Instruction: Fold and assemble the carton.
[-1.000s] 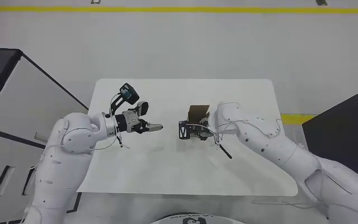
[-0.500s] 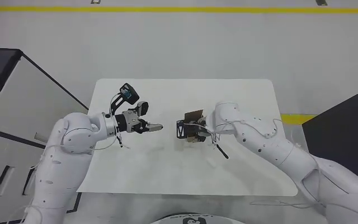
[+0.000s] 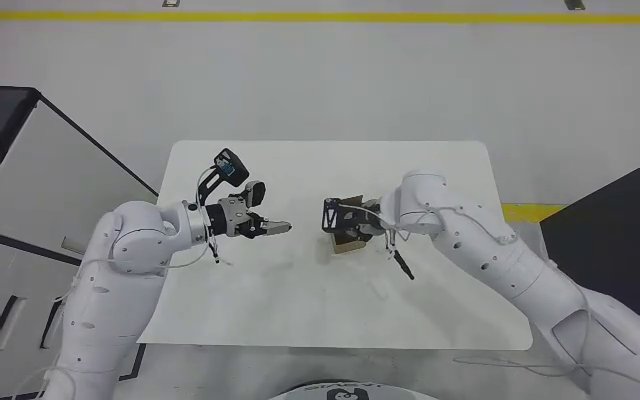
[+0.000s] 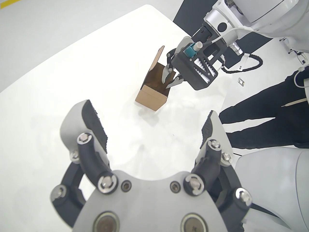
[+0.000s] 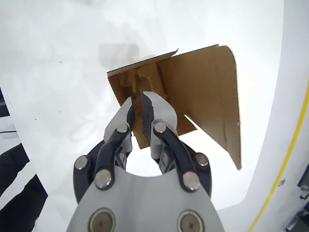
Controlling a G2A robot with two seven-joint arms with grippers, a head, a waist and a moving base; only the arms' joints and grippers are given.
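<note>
A small brown cardboard carton (image 3: 349,238) (image 4: 151,95) stands near the middle of the white table (image 3: 300,170), its top open and one long flap (image 4: 156,57) raised. My right gripper (image 3: 338,228) (image 4: 171,79) (image 5: 138,103) is partly open, both fingertips inside the carton's open top with a gap between them. My left gripper (image 3: 283,227) (image 4: 154,121) hovers a short way from the carton, open and with nothing between its fingers.
A dark panel (image 3: 25,110) stands beyond the table's left side and another dark panel (image 3: 605,240) off its right side. A yellow floor line (image 3: 320,16) runs behind the table. Bare tabletop lies between the left gripper and the carton.
The right arm has turned and shifted the carton, tipping it from a raised flap view to a lower, more compact pose. The left arm has stayed still.
</note>
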